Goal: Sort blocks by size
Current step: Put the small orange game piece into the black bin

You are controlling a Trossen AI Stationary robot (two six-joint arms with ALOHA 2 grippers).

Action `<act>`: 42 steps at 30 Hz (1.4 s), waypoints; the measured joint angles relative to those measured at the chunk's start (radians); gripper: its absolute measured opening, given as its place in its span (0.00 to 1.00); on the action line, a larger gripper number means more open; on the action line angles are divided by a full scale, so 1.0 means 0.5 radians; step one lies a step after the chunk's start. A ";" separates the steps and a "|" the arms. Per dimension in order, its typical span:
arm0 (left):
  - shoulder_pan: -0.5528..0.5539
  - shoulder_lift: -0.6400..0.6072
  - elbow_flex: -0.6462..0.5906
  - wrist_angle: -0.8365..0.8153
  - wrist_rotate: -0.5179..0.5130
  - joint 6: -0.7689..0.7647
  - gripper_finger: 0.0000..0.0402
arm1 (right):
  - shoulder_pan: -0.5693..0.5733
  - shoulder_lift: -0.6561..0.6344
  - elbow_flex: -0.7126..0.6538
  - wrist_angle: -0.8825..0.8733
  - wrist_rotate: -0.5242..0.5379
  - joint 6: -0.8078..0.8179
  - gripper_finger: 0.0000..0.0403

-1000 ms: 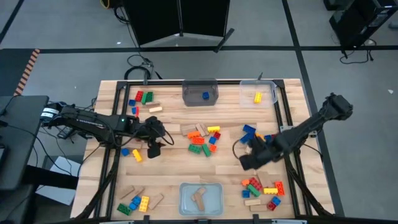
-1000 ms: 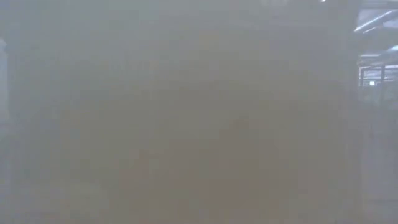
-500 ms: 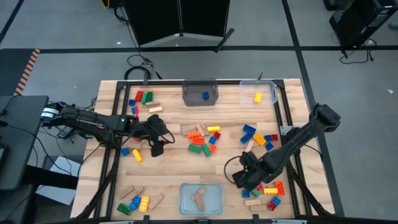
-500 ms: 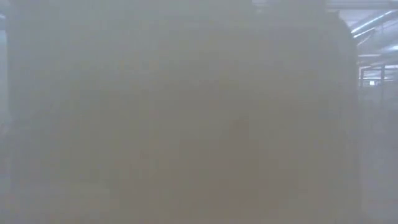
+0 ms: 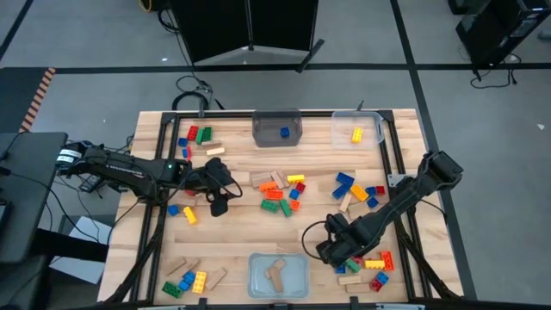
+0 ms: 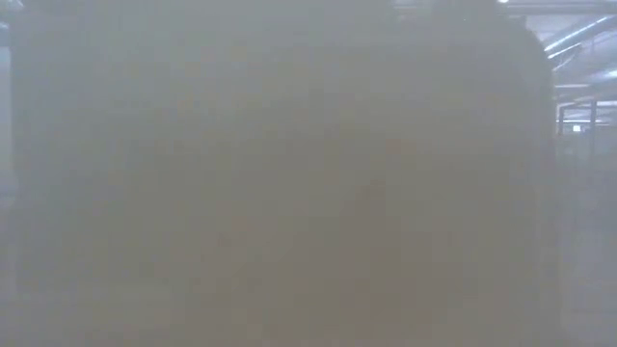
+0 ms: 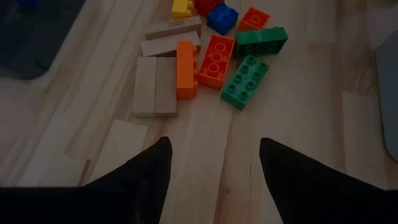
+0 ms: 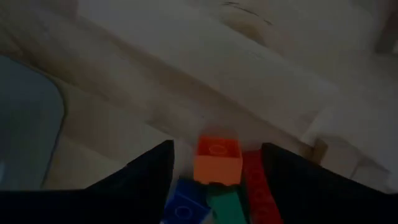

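Observation:
The blocks lie in loose heaps on the wooden table: a centre heap (image 5: 281, 194), a right heap (image 5: 355, 188), a near-right heap (image 5: 370, 263), a near-left heap (image 5: 189, 280) and a far-left heap (image 5: 196, 138). My right gripper (image 5: 331, 251) points down, open, at the near-right heap's left end. In its wrist view my right gripper (image 8: 214, 171) stands with a finger on either side of an orange brick (image 8: 217, 159), apart from it. Blue (image 8: 186, 208), green (image 8: 227, 205) and red (image 8: 258, 186) bricks lie beside that brick. My left gripper (image 5: 219, 204) hangs open left of the centre heap, and its wrist view shows my left gripper (image 7: 214, 165) holding nothing.
A dark bin (image 5: 277, 129) with a blue brick and a clear bin (image 5: 357, 127) with a yellow one stand at the far edge. A clear bin (image 5: 277, 275) with wooden blocks sits at the near edge, just left of my right gripper. The low view shows only haze.
My right gripper has travelled from beside the right heap toward the table's near edge and a little to the left. It has sunk and now stands over the left end of the near-right heap. No block has moved.

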 joint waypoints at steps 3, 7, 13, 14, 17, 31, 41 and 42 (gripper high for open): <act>0.000 0.000 0.000 0.000 0.000 0.000 0.62 | 0.003 0.053 -0.018 0.007 -0.008 -0.111 0.69; 0.000 0.000 0.000 0.001 0.000 0.000 0.62 | 0.003 0.138 -0.020 0.061 -0.102 -0.278 0.71; 0.000 0.000 0.000 0.001 -0.014 -0.001 0.62 | 0.003 0.259 -0.020 0.141 -0.207 -0.309 0.69; 0.000 0.001 0.000 0.002 -0.014 -0.001 0.62 | 0.003 0.276 -0.020 0.144 -0.223 -0.306 0.68; 0.000 0.001 0.000 0.004 -0.014 -0.001 0.62 | 0.003 0.288 -0.021 0.149 -0.237 -0.305 0.64; -0.001 0.001 0.000 0.008 -0.013 -0.002 0.62 | -0.070 0.153 0.069 -0.119 -0.177 -0.446 0.38; -0.006 0.001 0.000 -0.138 -0.010 -0.014 0.62 | -0.689 -0.231 0.393 -0.882 0.268 -0.984 0.38; -0.006 0.001 0.000 -0.163 -0.009 -0.017 0.62 | -0.790 -0.241 0.432 -0.885 0.328 -1.100 0.38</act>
